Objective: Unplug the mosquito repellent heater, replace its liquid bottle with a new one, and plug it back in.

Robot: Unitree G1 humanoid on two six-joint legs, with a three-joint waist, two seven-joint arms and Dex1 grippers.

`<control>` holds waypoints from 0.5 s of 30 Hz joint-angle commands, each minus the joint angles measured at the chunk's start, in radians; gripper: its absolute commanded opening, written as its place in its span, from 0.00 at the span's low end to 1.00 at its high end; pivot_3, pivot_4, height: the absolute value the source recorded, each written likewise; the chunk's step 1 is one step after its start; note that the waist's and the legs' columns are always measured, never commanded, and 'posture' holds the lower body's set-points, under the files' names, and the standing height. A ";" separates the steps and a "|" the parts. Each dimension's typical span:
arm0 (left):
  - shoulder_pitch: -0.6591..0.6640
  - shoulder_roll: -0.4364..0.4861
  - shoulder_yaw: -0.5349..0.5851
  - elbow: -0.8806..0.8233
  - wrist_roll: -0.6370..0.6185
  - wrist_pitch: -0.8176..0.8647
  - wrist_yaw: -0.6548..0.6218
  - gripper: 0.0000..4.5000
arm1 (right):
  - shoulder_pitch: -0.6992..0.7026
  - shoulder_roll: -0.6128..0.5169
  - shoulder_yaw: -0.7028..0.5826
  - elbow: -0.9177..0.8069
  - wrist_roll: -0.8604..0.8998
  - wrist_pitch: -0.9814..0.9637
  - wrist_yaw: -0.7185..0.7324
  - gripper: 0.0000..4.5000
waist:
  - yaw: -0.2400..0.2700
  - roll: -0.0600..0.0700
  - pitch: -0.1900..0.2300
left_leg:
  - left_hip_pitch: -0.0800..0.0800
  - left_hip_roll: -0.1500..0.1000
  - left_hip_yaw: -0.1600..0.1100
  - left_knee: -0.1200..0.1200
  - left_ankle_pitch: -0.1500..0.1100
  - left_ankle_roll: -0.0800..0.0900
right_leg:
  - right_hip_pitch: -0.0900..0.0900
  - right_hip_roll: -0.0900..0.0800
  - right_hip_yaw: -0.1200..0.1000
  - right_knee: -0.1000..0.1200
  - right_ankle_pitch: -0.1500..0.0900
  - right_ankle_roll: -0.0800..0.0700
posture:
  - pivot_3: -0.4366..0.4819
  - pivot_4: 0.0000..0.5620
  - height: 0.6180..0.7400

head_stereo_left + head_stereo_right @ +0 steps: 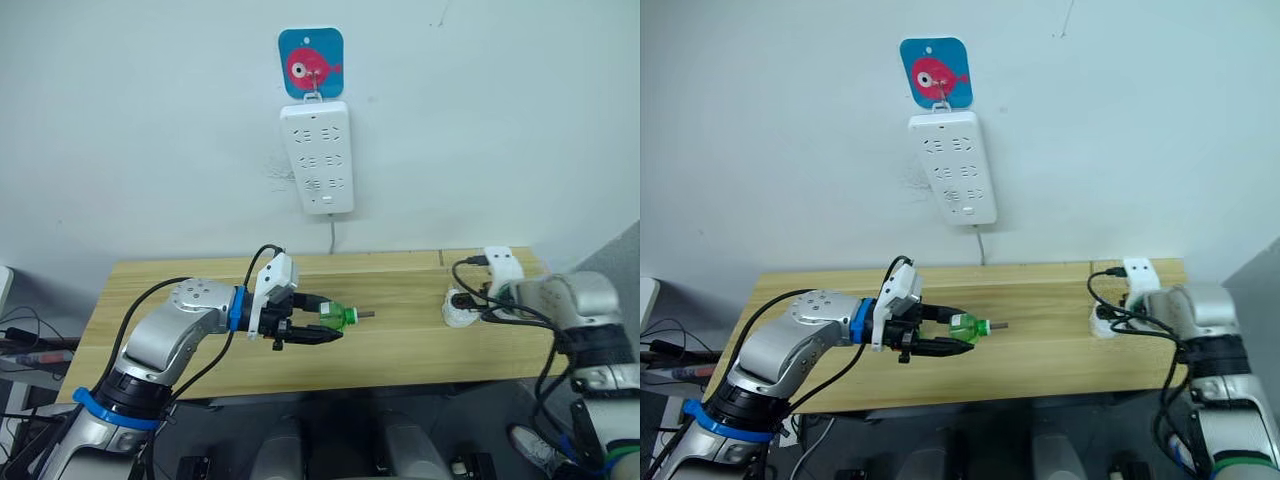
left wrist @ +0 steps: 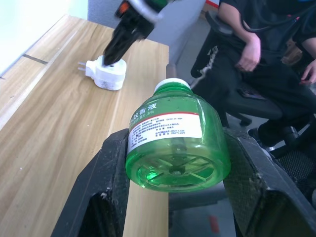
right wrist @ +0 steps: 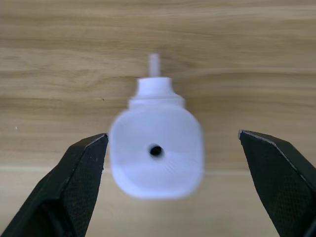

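Observation:
My left gripper (image 1: 330,325) is shut on a small bright green liquid bottle (image 2: 175,136), held sideways above the middle of the wooden table (image 1: 200,290). Its neck and thin wick (image 1: 364,315) point right, toward the other arm. Whether this is the old bottle or the new one, I cannot tell. The white mosquito repellent heater (image 3: 155,153) lies unplugged on the table near the right end, and its metal prongs (image 2: 81,67) are visible. My right gripper (image 3: 171,136) hangs over it, open, one finger on each side and neither touching.
A long white power strip (image 1: 317,155) hangs on the wall under a blue fish hook (image 1: 311,63), its cord dropping behind the table. Black cables (image 1: 470,285) loop around my right wrist. A seated person (image 2: 256,44) is beyond the table's right end.

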 commanded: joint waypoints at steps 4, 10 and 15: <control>-0.032 -0.141 0.060 0.052 0.031 -0.132 0.124 0.50 | 0.131 0.128 -0.299 -0.553 0.364 0.159 0.140 1.00 | -0.011 0.001 0.000 | 0.000 0.001 0.000 0.000 0.000 0.000 | 0.000 0.001 0.000 0.001 0.000 0.000 | 0.26 0.35 1.00; -0.026 -0.203 0.053 0.093 0.083 -0.267 0.149 0.50 | 0.243 0.464 -0.350 -0.727 0.587 0.030 -0.009 1.00 | -0.014 0.001 0.000 | 0.000 0.002 -0.001 -0.001 0.000 0.000 | 0.000 0.003 0.000 0.001 0.000 0.000 | 0.23 0.34 1.00; -0.053 -0.253 0.070 0.131 0.088 -0.311 0.182 0.50 | 0.243 0.631 -0.288 -0.686 0.657 -0.082 -0.181 1.00 | -0.021 0.001 0.000 | 0.000 -0.001 0.000 0.001 0.000 0.000 | 0.001 0.000 0.001 0.001 0.000 0.001 | 0.23 0.32 1.00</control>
